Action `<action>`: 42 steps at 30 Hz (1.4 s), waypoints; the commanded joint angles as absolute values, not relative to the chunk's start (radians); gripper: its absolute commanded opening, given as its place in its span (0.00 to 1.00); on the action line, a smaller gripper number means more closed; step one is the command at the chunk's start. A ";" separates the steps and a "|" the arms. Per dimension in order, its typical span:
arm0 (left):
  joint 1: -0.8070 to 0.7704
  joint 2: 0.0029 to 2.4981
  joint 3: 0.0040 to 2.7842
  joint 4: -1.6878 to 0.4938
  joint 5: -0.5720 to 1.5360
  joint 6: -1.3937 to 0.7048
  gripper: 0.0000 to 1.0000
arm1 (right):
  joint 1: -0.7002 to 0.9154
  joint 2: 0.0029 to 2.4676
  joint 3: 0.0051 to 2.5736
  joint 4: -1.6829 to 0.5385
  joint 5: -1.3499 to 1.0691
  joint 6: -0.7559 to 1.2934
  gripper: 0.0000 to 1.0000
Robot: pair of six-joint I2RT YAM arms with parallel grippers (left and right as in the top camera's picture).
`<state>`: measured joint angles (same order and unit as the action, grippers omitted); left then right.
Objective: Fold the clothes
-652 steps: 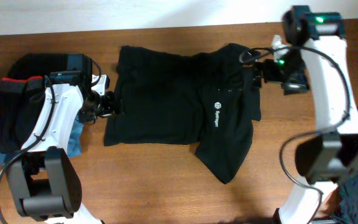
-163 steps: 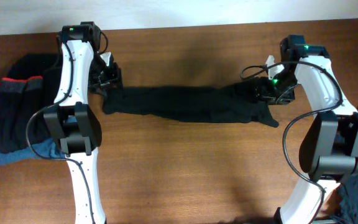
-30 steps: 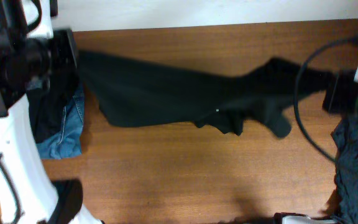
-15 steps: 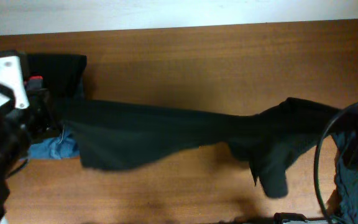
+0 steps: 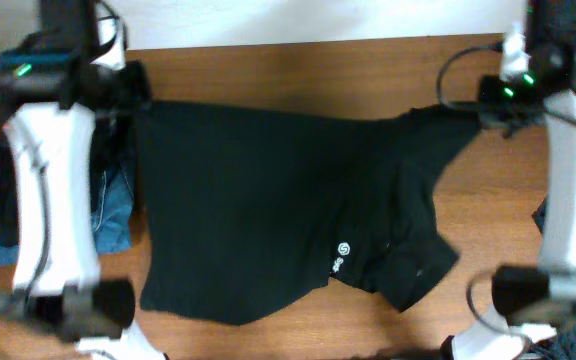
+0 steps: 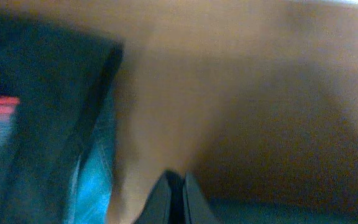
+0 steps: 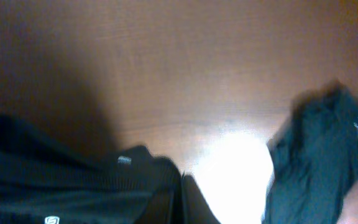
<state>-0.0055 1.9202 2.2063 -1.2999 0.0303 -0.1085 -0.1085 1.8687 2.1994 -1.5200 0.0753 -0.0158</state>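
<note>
Gripping, left gripper (image 5: 136,100): at the upper left of the overhead view, on the top left corner of the black garment (image 5: 268,200). In the wrist view its fingers (image 6: 161,200) sit pressed together with only a thin seam between them. The view is blurred, so I judge the clamp on cloth from the taut corner.
Gripping, right gripper (image 5: 488,105): at the upper right of the frame, closed on the opposite top corner. Its fingers (image 7: 165,204) also meet, with dark fabric bunched just to their left.
Reason for the hold: with the two corners pulled well apart, the cloth spreads into a wide sheet, likely so it can be laid flat for folding.
Where the garment is: it spans the middle of the table (image 5: 298,65), top edge strung between the arms and lower edge stopping short of the bottom of the frame.
How it looks: plain black and smooth on the left. It is rumpled and doubled at the lower right, where a flap sticks out. A small white logo (image 5: 343,249) with lettering shows low and right of centre.
Left edge: stacked clothes (image 5: 113,205), blue and dark, lie partly under the left arm.
Right wrist view: a dark bluish heap (image 7: 316,143) lies at right, apart from the held cloth.
</note>
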 commanded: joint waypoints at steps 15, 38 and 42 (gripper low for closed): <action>0.000 2.109 2.675 -1.101 -0.015 -0.033 0.00 | -0.155 1.919 2.616 -1.224 0.154 0.016 0.04; -0.030 2.321 2.481 -1.688 -0.002 0.040 0.00 | -0.384 1.959 1.984 -1.666 0.081 -0.042 0.04; -0.030 2.321 2.342 -1.688 0.030 0.047 0.00 | -0.389 1.959 1.935 -1.672 0.078 -0.038 0.04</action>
